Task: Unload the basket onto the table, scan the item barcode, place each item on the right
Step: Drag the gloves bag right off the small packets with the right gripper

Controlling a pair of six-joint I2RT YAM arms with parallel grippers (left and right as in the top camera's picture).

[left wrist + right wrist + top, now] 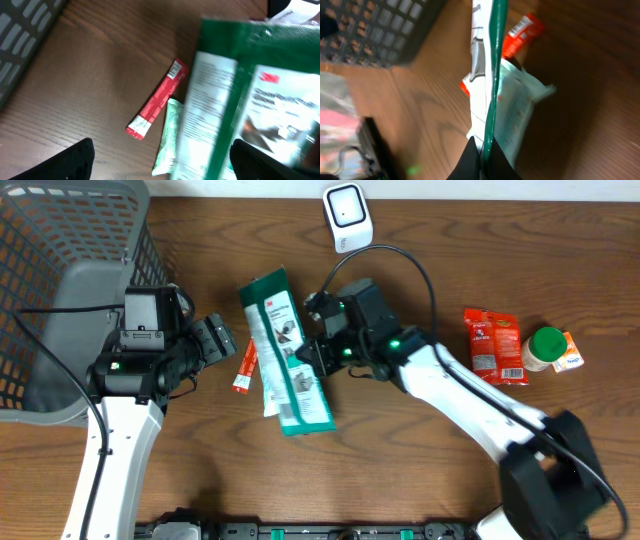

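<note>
A: Quick one: where's your item?

B: Your green 3M pack (pixel 285 355) is mid-table between your two arms, with its long side running away from you. The white scanner (pixel 348 217) sits at the far edge, well apart from it.

A: What does it look like?

B: It's a flat pouch with a dark green border. The face has a white panel of small print, a product photo and a 3M logo near the far end. Your right wrist camera sees it edge-on as a thin green line, and in your left wrist camera it's blurred. You can't make out a barcode in any view.

A: Right side?

B: Your right gripper (pixel 318 352) has its fingers pressed together on the pack's right edge, pinching it.

A: Left?

B: Your left gripper (pixel 222 340) has its fingers spread wide. It's near the pack's left side and not touching it.

A: Anything else on the table?

B: A red stick sachet (pixel 245 367) lies just beside the pack's left edge. A pale green sachet (pixel 167 140) pokes out from under the pack. The grey basket (pixel 60 260) is far left. On your right there's a red snack bag (pixel 493 345), then a green-capped bottle (pixel 545 348) with a small orange box (pixel 571 356) right against it.
</note>
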